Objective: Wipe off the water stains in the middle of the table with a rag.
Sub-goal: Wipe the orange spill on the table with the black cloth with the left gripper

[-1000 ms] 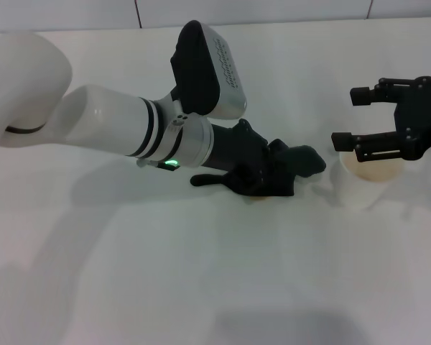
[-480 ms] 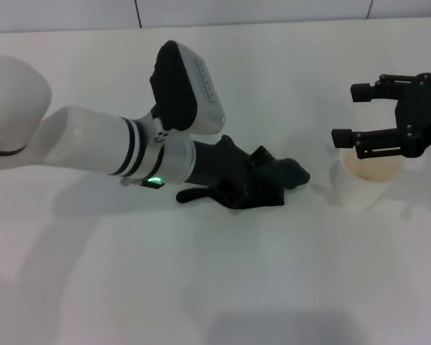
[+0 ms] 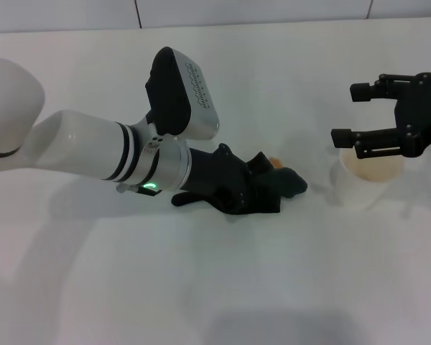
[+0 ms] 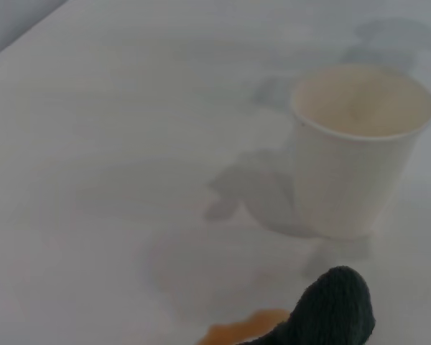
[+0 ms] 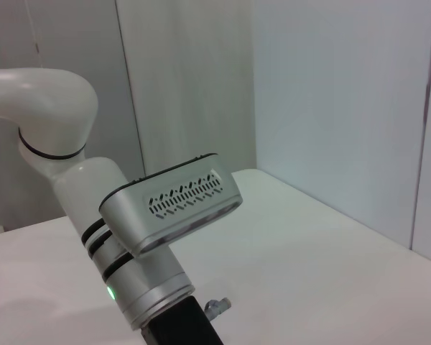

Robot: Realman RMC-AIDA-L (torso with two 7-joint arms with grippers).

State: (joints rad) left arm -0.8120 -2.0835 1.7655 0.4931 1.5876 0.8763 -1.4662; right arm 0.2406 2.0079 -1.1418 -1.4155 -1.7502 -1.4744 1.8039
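Left gripper (image 3: 262, 188): low on the wide white smooth table (image 3: 201, 287), clamped around the soft dark green-black cloth rag (image 3: 276, 185).
Rag: pressed flat under the fingers, tip protruding ahead.
Orange-amber water stains (image 3: 274, 162): just beyond the rag, touching its edge.
Right gripper (image 3: 359, 115): fingers spread, hovering above the translucent white plastic cup (image 3: 366, 180), well apart from the rag.

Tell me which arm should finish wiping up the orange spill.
Left. Its gripper already holds the rag against the table, right beside the remaining spill. The right gripper hangs open over the cup, holding no cloth.
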